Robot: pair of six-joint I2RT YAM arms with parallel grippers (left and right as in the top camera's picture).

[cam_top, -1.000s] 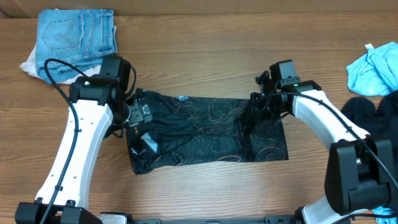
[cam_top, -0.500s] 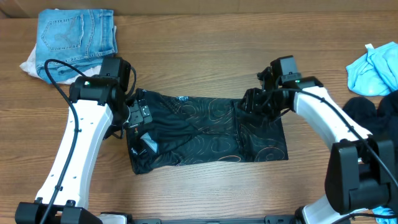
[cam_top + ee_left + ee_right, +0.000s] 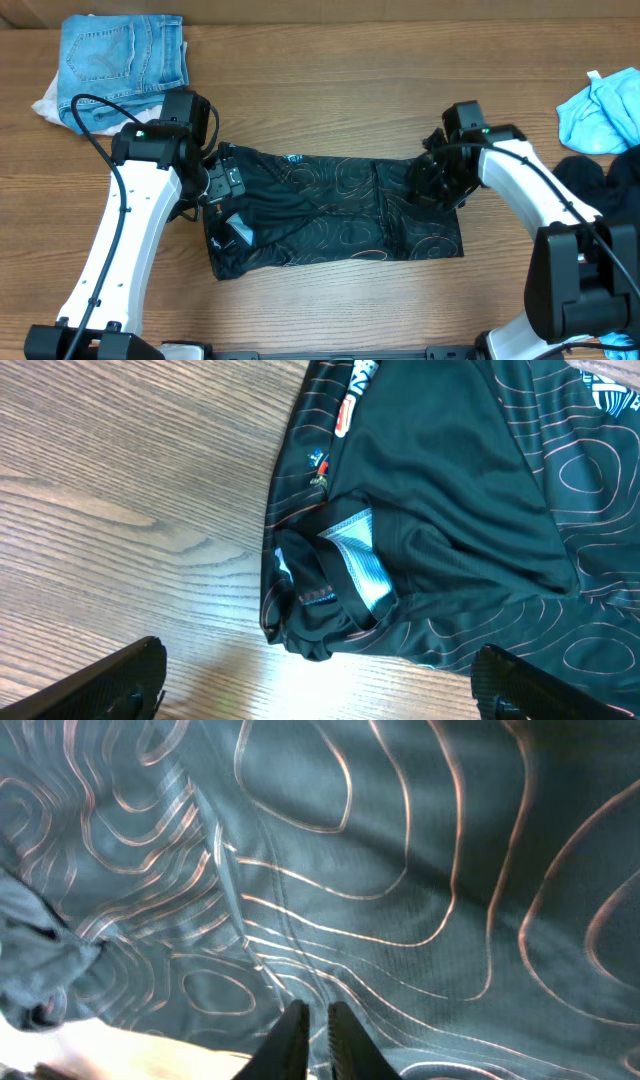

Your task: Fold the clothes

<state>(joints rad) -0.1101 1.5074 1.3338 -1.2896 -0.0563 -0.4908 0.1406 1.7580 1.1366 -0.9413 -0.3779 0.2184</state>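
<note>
Fingers (image 3: 290, 1042) of the right gripper (image 3: 437, 186) are pressed together against the jersey (image 3: 330, 215); the left gripper (image 3: 222, 200) gapes wide, holding nothing. Mid-fold, I judge; next needs a sure edge pinch.

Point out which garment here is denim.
The blue jeans at the overhead view's top left; the black contour-lined jersey, light blue cloth and plain black piece are not denim.

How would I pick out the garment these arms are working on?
Look at the middle of the wooden table. There lies the jersey, spread out. Unlike the blue jeans at the far left and the light-blue cloth at the right edge, it is black with thin tan swirling lines.
</note>
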